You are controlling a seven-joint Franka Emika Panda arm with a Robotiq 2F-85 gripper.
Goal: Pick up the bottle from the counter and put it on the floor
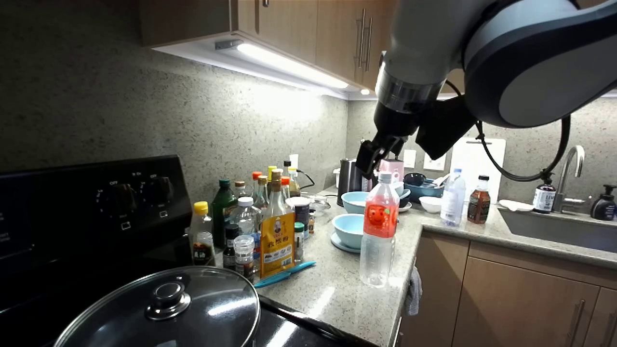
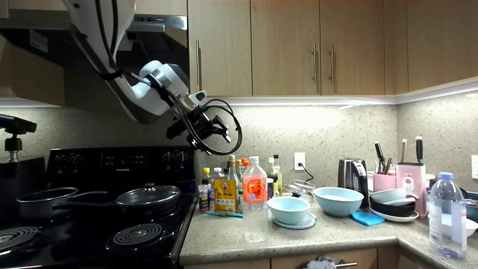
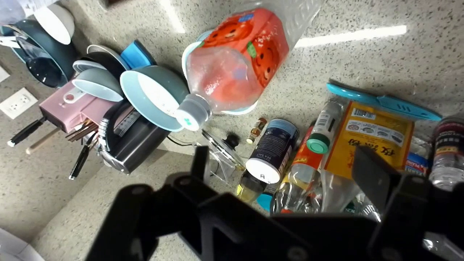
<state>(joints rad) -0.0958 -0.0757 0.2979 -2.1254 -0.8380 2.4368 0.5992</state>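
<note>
The bottle [image 1: 379, 226] is clear plastic with a red-orange label and pale cap. It stands upright on the grey speckled counter [image 1: 332, 308], near the front edge. It also shows in an exterior view [image 2: 255, 186] and, tilted by the camera angle, in the upper middle of the wrist view [image 3: 246, 61]. My gripper [image 1: 378, 156] is open and empty, above the counter and higher than the bottle's cap. It also shows in an exterior view [image 2: 217, 145], up and to the left of the bottle. In the wrist view the fingers [image 3: 286, 170] are wide apart. The floor is out of view.
Condiment bottles and a yellow packet [image 2: 225, 196] crowd beside the bottle, with a teal knife [image 1: 284, 275] in front. Blue bowls [image 2: 288, 210] stand close by. The stove with a lidded pan [image 2: 148, 196] is alongside. Upper cabinets [image 2: 285, 48] hang above. A blue-capped bottle [image 2: 447, 216] stands further along.
</note>
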